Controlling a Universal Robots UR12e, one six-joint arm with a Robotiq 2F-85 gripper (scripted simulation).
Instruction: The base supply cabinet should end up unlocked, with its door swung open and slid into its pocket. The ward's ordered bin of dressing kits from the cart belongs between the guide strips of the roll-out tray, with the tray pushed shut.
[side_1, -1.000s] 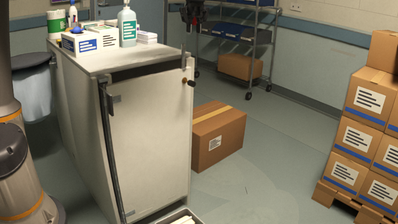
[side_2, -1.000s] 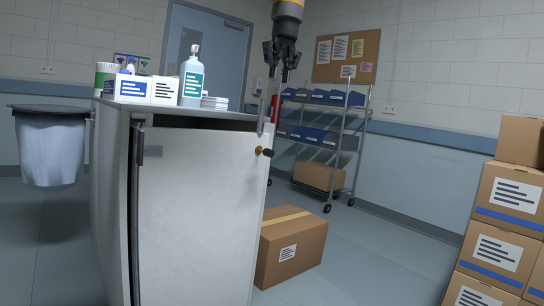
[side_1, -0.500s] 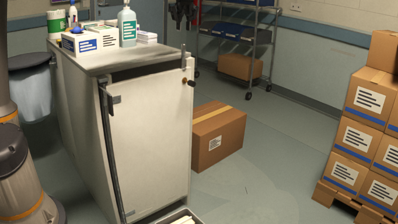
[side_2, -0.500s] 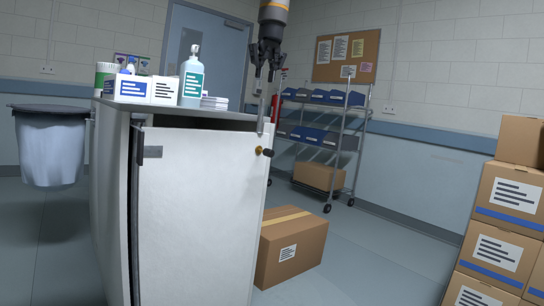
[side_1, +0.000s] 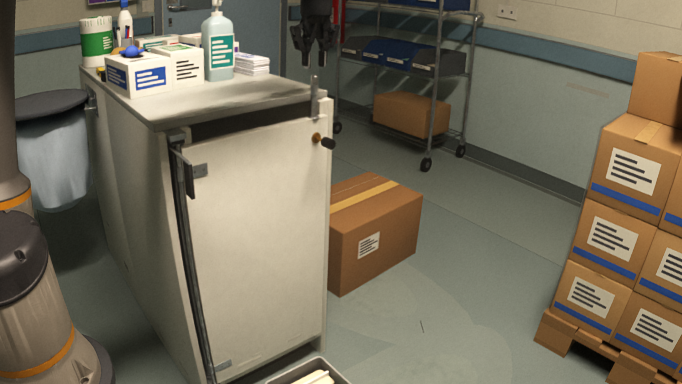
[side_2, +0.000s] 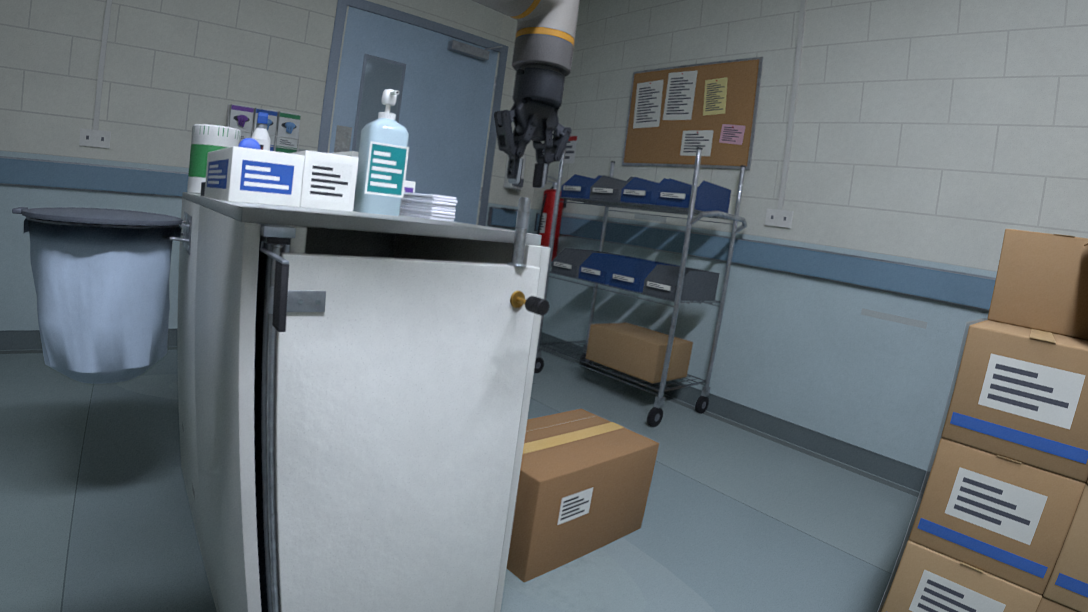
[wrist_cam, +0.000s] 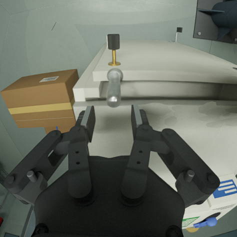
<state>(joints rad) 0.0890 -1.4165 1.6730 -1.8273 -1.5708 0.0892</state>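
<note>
The base supply cabinet (side_1: 215, 200) stands in the middle of the room with its white door (side_2: 396, 426) closed across the front. A grey metal pin (side_1: 314, 96) stands upright at the door's top corner, and below it a brass-stemmed black knob (side_1: 324, 141) sticks out of the door face. My gripper (wrist_cam: 111, 117) hangs open and empty straight above the pin (wrist_cam: 113, 87), a short way over it. Behind, the wire cart (side_2: 647, 282) carries rows of blue and grey bins (side_2: 639, 190) on its shelves. The roll-out tray is hidden behind the door.
A grey tray (side_1: 310, 372) with pale contents lies on the floor at the cabinet's foot. A cardboard box (side_1: 372, 230) sits right of the cabinet, and stacked boxes (side_1: 630, 225) fill the right. Boxes and a pump bottle (side_1: 217, 42) crowd the cabinet top; a linen bag (side_2: 99, 289) hangs left.
</note>
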